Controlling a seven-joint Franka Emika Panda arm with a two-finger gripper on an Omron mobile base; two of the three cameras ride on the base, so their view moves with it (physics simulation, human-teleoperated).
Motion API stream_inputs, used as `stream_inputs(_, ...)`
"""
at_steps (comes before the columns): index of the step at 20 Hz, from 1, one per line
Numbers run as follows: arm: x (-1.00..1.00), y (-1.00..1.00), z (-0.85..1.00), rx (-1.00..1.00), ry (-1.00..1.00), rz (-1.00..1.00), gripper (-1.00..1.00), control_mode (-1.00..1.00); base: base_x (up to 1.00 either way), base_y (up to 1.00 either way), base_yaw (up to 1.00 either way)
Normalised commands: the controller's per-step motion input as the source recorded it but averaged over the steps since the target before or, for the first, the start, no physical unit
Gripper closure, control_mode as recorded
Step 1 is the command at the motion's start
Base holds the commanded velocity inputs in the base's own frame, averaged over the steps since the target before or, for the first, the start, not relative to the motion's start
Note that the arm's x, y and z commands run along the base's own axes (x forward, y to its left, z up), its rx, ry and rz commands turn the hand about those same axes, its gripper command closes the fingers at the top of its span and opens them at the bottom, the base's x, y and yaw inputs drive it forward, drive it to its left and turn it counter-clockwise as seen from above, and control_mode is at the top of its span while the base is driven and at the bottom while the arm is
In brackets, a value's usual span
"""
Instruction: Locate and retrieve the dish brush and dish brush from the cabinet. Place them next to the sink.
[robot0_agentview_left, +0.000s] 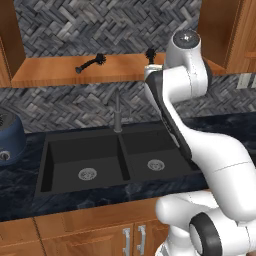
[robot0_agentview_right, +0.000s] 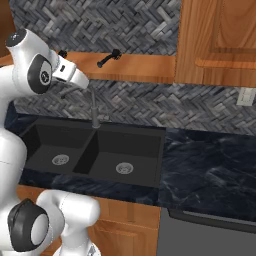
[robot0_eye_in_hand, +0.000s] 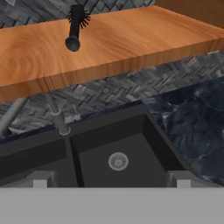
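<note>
The open cabinet's shelf board (robot0_agentview_left: 50, 70) carries both brushes. The long curved-handled dish brush (robot0_agentview_left: 91, 63) lies left of the faucet line, and a second one (robot0_agentview_left: 150, 53) (robot0_agentview_right: 109, 58) (robot0_eye_in_hand: 74, 28) like it lies further right. My gripper (robot0_eye_in_hand: 110, 181) is open, with its tips wide apart and nothing between them. It hangs in front of and below the shelf edge (robot0_eye_in_hand: 131, 61), a little left of the right-hand brush, touching nothing. Under it lies the black double sink (robot0_agentview_left: 50, 165) (robot0_agentview_right: 145, 160) (robot0_eye_in_hand: 153, 131). My arm hides most of the left-hand brush in the right base view.
A slim grey faucet (robot0_agentview_left: 117, 115) (robot0_agentview_right: 94, 112) (robot0_eye_in_hand: 59, 120) rises behind the sink divider, close under the hand. A round navy appliance (robot0_agentview_left: 7, 135) stands left of the sink. Dark marble counter (robot0_agentview_right: 210, 170) stretches to the right. A closed wooden door (robot0_agentview_right: 215, 40) bounds the shelf's right end.
</note>
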Motion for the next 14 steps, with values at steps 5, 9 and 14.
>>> stream_inputs(5, 0.22, 0.0, 0.6, -0.03, -0.03, 0.0, -1.0, -1.0, 0.0, 0.0, 0.0)
stream_inputs(9, 0.36, 0.0, 0.41, -0.05, 0.03, 0.0, -1.0, -1.0, 0.0, 0.0, 0.0)
stream_inputs(14, 0.5, -0.05, 0.01, 0.0, 0.08, 0.0, -1.0, -1.0, 0.0, 0.0, 0.0)
